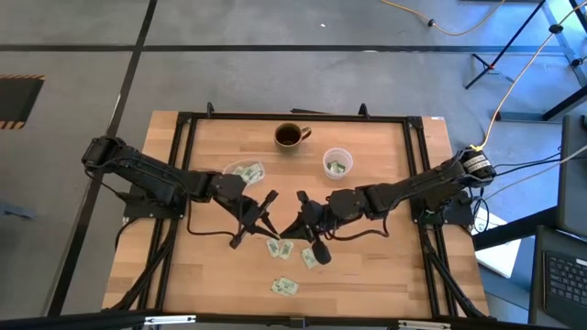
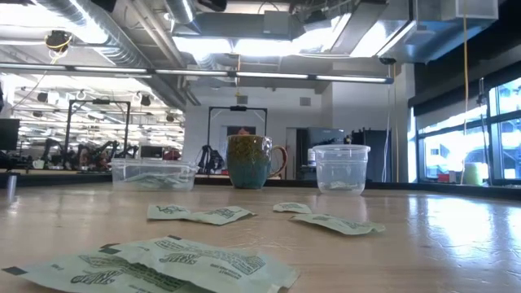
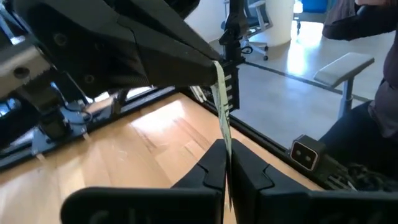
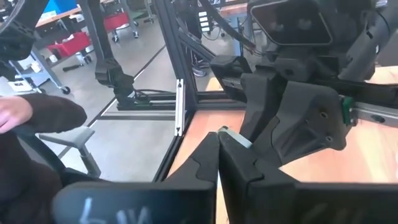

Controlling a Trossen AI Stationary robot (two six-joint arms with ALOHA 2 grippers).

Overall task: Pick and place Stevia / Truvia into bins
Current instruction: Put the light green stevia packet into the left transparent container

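Note:
Pale green and white sachets lie loose on the wood table (image 1: 280, 248) (image 1: 310, 259) (image 1: 284, 287), and in the low view (image 2: 199, 214) (image 2: 338, 223). More lie in the shallow clear tub (image 1: 246, 171) (image 2: 153, 173) and the round clear cup (image 1: 337, 163) (image 2: 340, 168). My left gripper (image 1: 275, 223) (image 3: 225, 163) and right gripper (image 1: 293, 225) (image 4: 219, 149) meet tip to tip above the table's middle. Both are shut on one sachet (image 3: 221, 106), which shows edge-on. The low view shows neither gripper. My left gripper pinches one end of the sachet (image 3: 226, 144) between its two fingers. The sachet stands edge-on out of the fingertips, lifted clear of the table, reaching to the other gripper. My right gripper pinches the same sachet's opposite end between its fingertips; a pale corner (image 4: 227, 135) shows just past them. It comes at the sachet from the table's right, facing the left gripper.
A dark mug with a handle (image 1: 291, 136) (image 2: 251, 161) stands near the far edge between tub and cup. A black frame rail (image 1: 293, 116) runs around the table top. A person sits beyond the table (image 4: 37, 115) (image 3: 367, 25). Bare wood shows near the left and right edges.

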